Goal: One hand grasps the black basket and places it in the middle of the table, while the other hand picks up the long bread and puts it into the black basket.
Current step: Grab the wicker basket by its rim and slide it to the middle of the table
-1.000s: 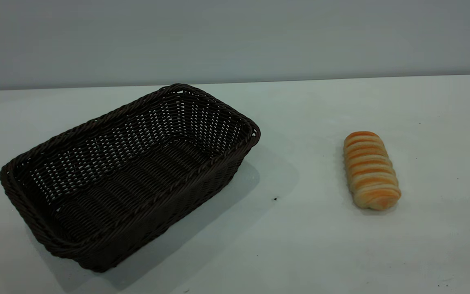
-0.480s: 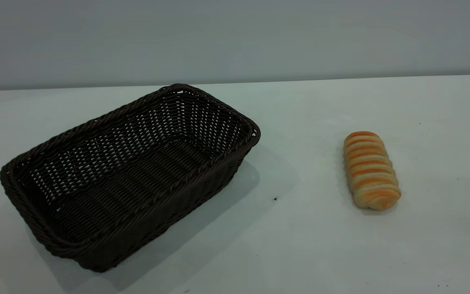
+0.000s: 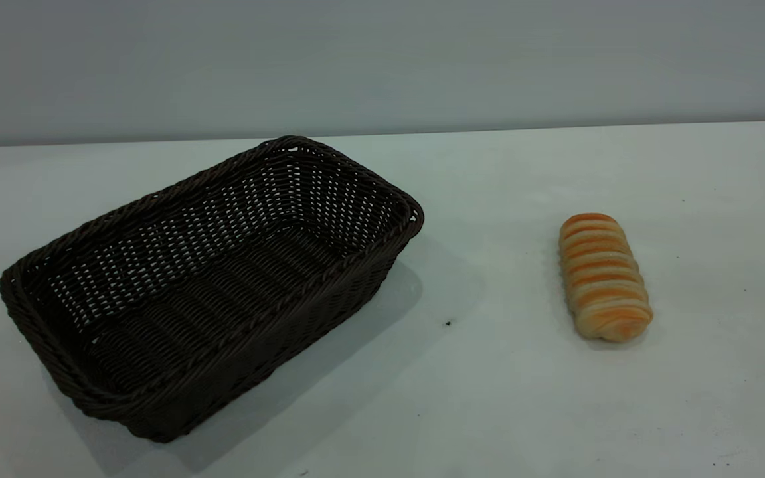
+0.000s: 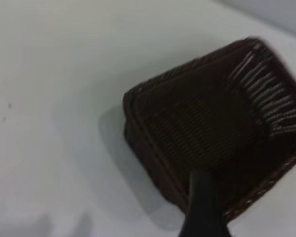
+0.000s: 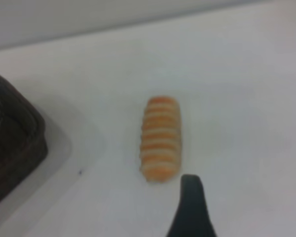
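The black basket (image 3: 210, 279) stands empty on the left of the white table (image 3: 489, 398), set at an angle. It also shows in the left wrist view (image 4: 207, 128). The long bread (image 3: 603, 275), striped orange and cream, lies on the right of the table, apart from the basket; it also shows in the right wrist view (image 5: 160, 138). Neither gripper shows in the exterior view. My left gripper (image 4: 203, 207) shows only as a black part above the basket's near rim. My right gripper (image 5: 192, 210) shows only as a black part just beside the bread's near end, above the table.
A grey wall (image 3: 382, 60) rises behind the table's far edge. A tiny dark speck (image 3: 448, 323) lies on the table between the basket and the bread. A corner of the basket (image 5: 15, 143) shows in the right wrist view.
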Motion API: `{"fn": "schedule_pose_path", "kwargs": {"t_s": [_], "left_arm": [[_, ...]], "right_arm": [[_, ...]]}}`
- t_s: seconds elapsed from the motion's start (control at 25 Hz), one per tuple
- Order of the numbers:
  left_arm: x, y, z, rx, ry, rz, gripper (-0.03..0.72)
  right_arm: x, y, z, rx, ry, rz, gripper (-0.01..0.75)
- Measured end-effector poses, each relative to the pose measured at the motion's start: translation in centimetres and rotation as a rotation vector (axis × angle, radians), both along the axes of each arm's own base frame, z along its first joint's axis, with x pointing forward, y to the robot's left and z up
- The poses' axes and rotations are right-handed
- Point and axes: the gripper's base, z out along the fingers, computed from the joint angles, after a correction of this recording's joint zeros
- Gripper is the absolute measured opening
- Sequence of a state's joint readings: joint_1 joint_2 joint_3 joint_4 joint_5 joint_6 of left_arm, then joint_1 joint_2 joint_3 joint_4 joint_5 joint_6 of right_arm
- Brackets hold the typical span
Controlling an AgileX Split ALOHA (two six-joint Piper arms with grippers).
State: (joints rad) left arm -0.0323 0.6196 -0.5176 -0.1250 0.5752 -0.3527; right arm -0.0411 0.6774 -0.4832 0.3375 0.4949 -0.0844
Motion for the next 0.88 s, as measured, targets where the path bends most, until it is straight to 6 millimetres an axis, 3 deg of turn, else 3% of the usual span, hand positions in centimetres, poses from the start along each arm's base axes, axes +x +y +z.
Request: {"fn": "schedule_pose_path", "kwargs": {"t_s": [0.2,0.48,0.68,0.88], "left_arm": [[4.6,-0.1,-3.3,-0.003,0.193,0.014,0.587],[9.2,-0.3,-8.0,-0.042,0.315,0.064,0.588],[11.0,-0.5,-10.8,-0.122,0.372,0.143,0.588],[11.6,-0.6,-12.8,-0.155,0.439,0.19,0.588]], "right_arm": [[3.2,-0.1,-2.8,-0.017,0.16,0.016,0.587],[6.0,-0.5,-6.2,-0.076,0.299,0.048,0.587],[7.1,-0.5,-7.7,-0.073,0.346,0.048,0.587],[7.3,-0.5,-7.9,-0.078,0.344,0.054,0.587]]}}
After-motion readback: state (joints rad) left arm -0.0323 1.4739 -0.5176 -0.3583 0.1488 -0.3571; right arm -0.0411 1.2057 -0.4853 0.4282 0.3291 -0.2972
